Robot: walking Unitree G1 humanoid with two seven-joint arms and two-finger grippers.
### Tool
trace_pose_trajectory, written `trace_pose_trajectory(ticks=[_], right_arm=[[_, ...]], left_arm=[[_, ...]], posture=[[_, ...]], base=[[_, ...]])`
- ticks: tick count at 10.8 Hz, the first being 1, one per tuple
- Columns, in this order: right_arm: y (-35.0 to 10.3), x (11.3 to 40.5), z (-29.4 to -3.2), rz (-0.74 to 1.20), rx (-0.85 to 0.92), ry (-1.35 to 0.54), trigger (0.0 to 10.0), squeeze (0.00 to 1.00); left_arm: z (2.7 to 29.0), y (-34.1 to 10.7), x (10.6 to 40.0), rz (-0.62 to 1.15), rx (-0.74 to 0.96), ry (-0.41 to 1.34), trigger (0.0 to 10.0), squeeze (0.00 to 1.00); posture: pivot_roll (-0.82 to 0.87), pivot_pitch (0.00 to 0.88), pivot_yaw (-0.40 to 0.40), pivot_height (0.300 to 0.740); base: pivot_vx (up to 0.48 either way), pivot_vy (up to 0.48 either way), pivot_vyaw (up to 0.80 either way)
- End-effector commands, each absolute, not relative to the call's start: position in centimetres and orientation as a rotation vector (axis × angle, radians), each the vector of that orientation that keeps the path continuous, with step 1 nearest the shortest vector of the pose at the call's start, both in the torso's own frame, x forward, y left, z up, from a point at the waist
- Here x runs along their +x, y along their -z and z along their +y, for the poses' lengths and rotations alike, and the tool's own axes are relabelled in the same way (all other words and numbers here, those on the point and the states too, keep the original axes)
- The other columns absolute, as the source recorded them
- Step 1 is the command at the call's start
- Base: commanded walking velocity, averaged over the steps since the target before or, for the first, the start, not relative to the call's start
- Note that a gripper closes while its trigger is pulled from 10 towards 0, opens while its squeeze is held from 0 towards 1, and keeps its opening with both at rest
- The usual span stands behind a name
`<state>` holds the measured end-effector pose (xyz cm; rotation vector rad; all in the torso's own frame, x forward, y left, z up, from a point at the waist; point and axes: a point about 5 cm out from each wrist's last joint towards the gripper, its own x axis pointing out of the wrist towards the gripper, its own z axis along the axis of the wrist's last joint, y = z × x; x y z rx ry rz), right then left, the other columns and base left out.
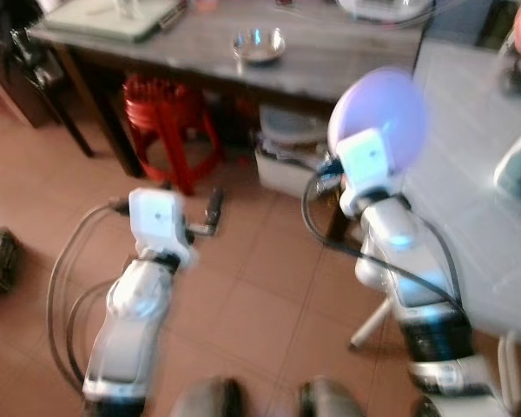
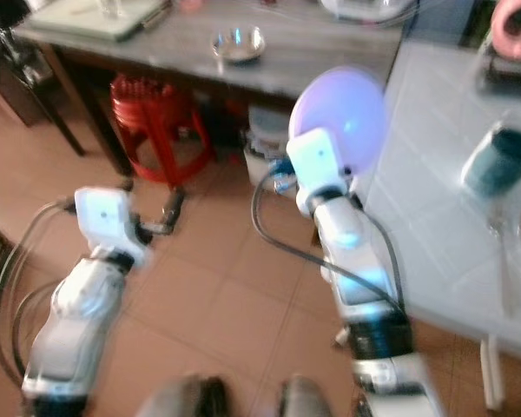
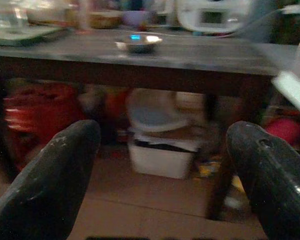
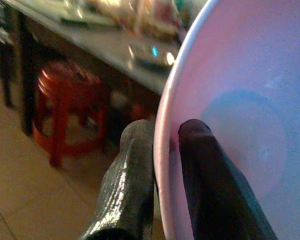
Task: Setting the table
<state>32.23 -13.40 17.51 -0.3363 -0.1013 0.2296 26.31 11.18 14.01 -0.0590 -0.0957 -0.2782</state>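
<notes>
Left eye view: the right gripper [image 1: 362, 155] carries a bowl [image 1: 378, 117] on edge beside the white table [image 1: 469, 217], which lies to its right.

Right wrist view: both fingers [image 4: 135, 170] pinch the rim.

Left wrist view: the left gripper [image 3: 162, 165] gapes empty.

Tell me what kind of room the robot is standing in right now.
Probably a home kitchen or dining area. A long grey table holds a metal bowl, a red stool sits under it on a tiled floor, and the right pincer grips a bowl.
</notes>
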Motion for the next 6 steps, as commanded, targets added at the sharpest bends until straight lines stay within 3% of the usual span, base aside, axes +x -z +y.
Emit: trace_pose_trajectory(ticks=[1,3,6], right_arm=[[-17.9,32.0,-12.8,-0.137,-0.317,-0.221,10.0,0.00],[-16.5,31.5,-14.4,-0.109,-0.273,-0.131,10.0,0.00],[-17.1,31.6,-14.5,-0.160,-0.244,-0.116,10.0,0.00]], left_arm=[[11.8,-13.7,26.3,-0.089,-0.029,0.261,10.0,0.00],[12.5,-12.8,26.2,-0.072,-0.032,0.219,10.0,0.00],[12.8,-13.3,27.2,-0.108,-0.022,0.173,10.0,0.00]], posture=[[0.00,0.105,0.052,0.740],[0.00,0.097,0.054,0.740],[-0.02,0.062,0.064,0.740]], base=[[0.000,0.416,0.00],[0.251,0.411,-0.27],[0.344,0.330,-0.75]])
